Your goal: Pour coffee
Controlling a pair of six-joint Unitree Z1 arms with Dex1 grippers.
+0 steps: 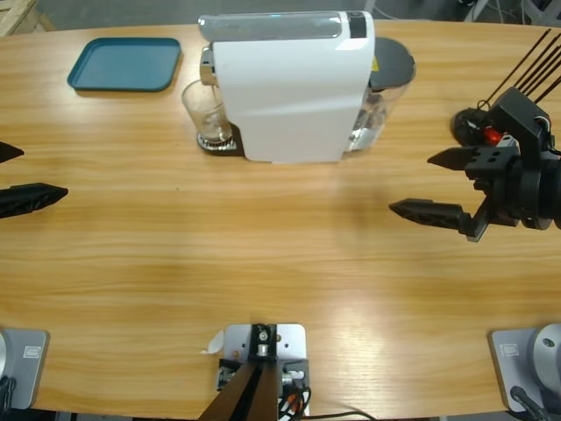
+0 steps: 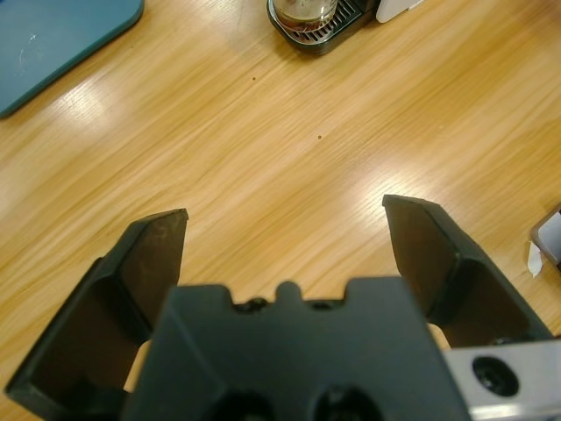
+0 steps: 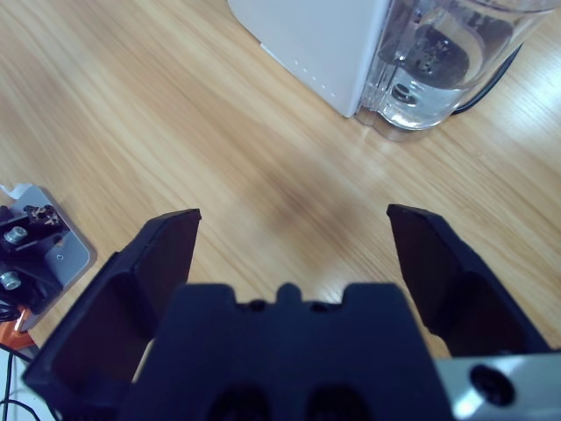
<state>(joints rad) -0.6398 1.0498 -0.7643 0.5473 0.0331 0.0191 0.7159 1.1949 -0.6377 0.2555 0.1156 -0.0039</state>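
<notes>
Both arms are hovering over bare tabletop [image 1: 263, 272]. Left gripper [image 1: 13, 175] is gaping wide, holding nothing; right gripper [image 1: 438, 186] likewise. Glass [image 1: 207, 112] is sitting on the white coffee machine's [image 1: 289, 88] drip tray, with nothing inside. Teal tray [image 1: 125, 64] is lying well apart.

Overhead view faces table [image 1: 263, 263]; wrist views perhaps share machine [image 1: 289, 88].

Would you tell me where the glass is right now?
In the high view, the glass stands on the drip tray at the white coffee machine's left end, just right of the teal tray.
</notes>
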